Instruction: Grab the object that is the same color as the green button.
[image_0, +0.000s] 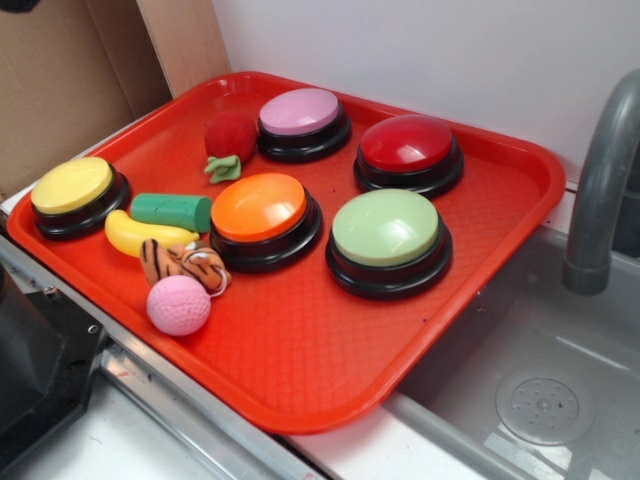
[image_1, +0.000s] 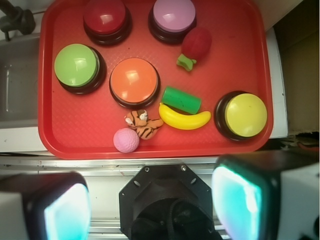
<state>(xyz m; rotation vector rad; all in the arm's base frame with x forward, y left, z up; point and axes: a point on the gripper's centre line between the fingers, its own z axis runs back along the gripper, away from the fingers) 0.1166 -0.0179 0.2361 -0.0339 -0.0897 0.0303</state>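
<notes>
— Wrist view first: where is the cylinder (image_1: 181, 99) found, and has anything been done to it?

— It is seen lying on its side on the tray (image_1: 240, 30), untouched, just beside the banana (image_1: 184, 119) and near the orange button (image_1: 134, 81). The yellow button (image_1: 244, 115) is set to its other side. The green button (image_1: 77, 66), whose colour it shares, is placed beyond the orange one, well apart from it. Nothing of the task is judged to be done; the approach, the descent and the grasp are all left.

— And the gripper (image_1: 155, 205)?

— Its fingers (image_1: 65, 210) are spread wide at the bottom of the wrist view, off the tray's near edge. Nothing is held or touched. It is not shown in the exterior view.
</notes>
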